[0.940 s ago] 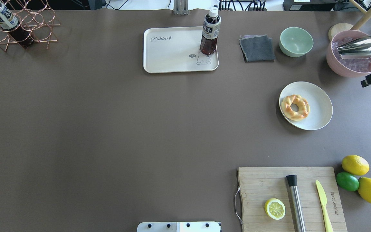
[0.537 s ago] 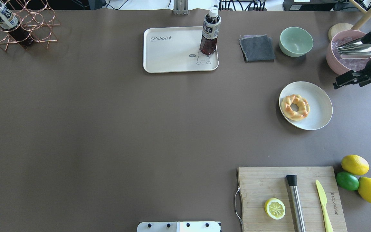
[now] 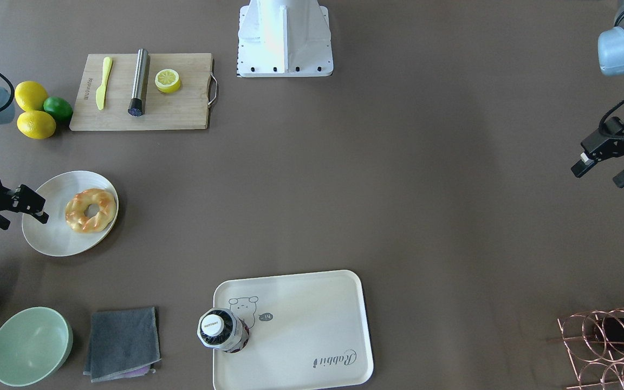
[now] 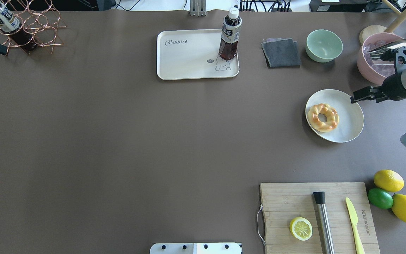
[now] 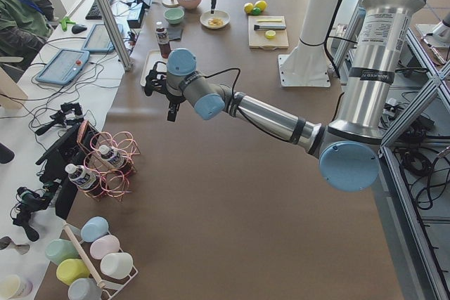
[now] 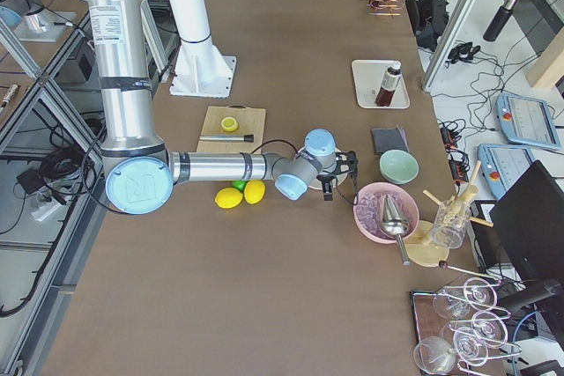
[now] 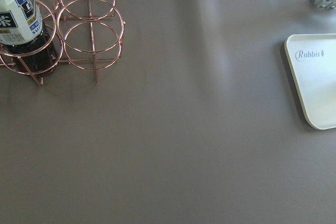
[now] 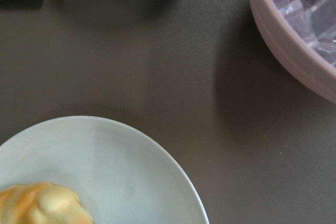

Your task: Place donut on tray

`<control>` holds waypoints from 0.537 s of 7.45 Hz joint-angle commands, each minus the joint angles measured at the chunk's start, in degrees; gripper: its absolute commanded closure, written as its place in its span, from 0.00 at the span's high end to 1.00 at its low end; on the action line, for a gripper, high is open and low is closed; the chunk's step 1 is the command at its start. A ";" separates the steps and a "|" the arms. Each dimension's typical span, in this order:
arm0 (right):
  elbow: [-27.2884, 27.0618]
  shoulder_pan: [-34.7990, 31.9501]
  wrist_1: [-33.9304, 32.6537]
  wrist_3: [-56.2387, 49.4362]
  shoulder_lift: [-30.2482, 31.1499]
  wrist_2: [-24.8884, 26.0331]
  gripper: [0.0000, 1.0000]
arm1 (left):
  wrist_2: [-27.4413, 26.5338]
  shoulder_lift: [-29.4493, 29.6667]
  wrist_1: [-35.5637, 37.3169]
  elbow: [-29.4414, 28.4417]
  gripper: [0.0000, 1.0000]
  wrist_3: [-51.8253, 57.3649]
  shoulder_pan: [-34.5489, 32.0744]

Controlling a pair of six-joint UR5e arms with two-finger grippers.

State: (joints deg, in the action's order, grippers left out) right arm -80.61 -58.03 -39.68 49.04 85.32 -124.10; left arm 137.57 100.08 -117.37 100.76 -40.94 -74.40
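The donut (image 4: 323,117) lies on the left part of a round white plate (image 4: 349,123); it also shows in the front view (image 3: 91,210) and at the bottom edge of the right wrist view (image 8: 42,205). The cream tray (image 4: 189,58) with the "Rabbit" script sits at the far middle of the table, with a tea bottle (image 4: 230,35) standing on its right part. My right gripper (image 4: 354,98) is open and empty over the plate's far right rim, right of the donut. My left gripper (image 3: 598,176) is open and empty at the far left, near the wire rack.
A pink bowl of ice with a metal scoop (image 4: 382,60), a green bowl (image 4: 324,45) and a grey cloth (image 4: 281,53) lie beyond the plate. A cutting board (image 4: 294,204) with lemon slice, metal rod and knife is near. A copper bottle rack (image 4: 30,28) stands far left.
My right arm has come in from the right edge and moved left to the plate's rim. My left gripper has come into view at the left edge. The donut has not moved.
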 commanded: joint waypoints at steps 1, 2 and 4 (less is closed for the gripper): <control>0.90 1.16 2.77 2.11 0.45 0.53 0.49 | -0.11 1.07 0.03 -0.13 1.00 -0.19 0.04; 0.72 1.16 2.77 2.02 0.37 -0.08 0.10 | -0.20 1.25 -0.05 -0.13 1.00 -1.06 0.04; -1.21 1.07 2.24 2.20 0.81 -0.18 0.00 | -0.29 1.34 -0.05 -0.13 1.00 -1.16 0.04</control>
State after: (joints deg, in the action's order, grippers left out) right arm -80.60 -56.94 -37.16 51.09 85.82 -124.07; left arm 137.36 101.30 -117.41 100.65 -41.87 -74.36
